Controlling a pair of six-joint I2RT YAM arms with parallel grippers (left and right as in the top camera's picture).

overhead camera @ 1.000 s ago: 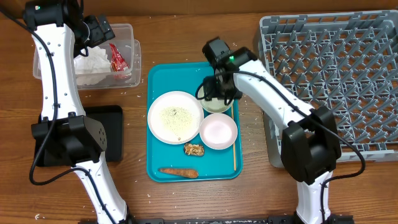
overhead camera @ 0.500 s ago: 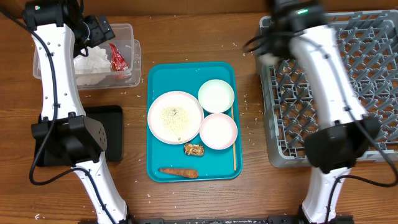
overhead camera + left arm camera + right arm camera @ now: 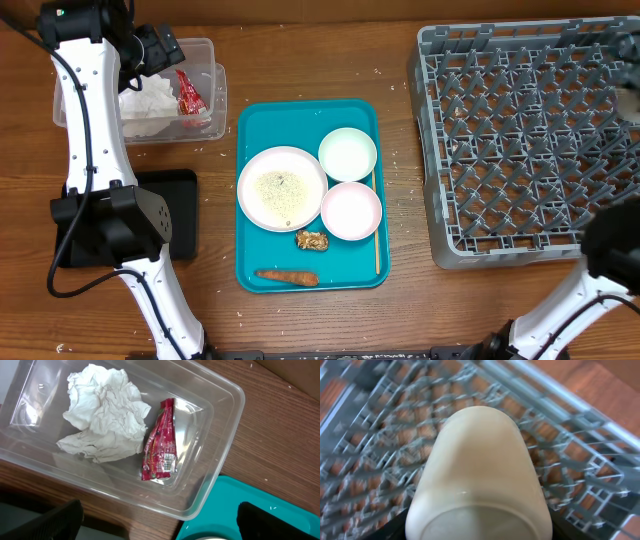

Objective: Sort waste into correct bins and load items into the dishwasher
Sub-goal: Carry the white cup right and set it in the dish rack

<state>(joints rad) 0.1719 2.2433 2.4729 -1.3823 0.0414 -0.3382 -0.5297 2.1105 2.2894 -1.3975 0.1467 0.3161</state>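
Note:
My right gripper (image 3: 477, 530) is shut on a cream cup (image 3: 480, 470), held above the grey dishwasher rack (image 3: 580, 460); in the overhead view this arm is mostly past the right edge. The rack (image 3: 520, 140) fills the right side. My left gripper (image 3: 162, 522) hangs open and empty over the clear bin (image 3: 220, 435), which holds a crumpled napkin (image 3: 105, 412) and a red wrapper (image 3: 161, 450). On the teal tray (image 3: 250, 120) lie a plate with rice crumbs (image 3: 282, 188), a pale bowl (image 3: 347, 154), a pink bowl (image 3: 351, 210), a brown chunk (image 3: 312, 240) and a carrot (image 3: 287, 277).
A flat black tray (image 3: 180, 215) sits left of the teal tray, partly under the left arm. A thin wooden stick (image 3: 376, 225) lies along the teal tray's right side. Small white crumbs dot the wooden table.
The right arm lifted the cup off the teal tray and swung right over the rack, uncovering the pale bowl. The left arm has stayed still.

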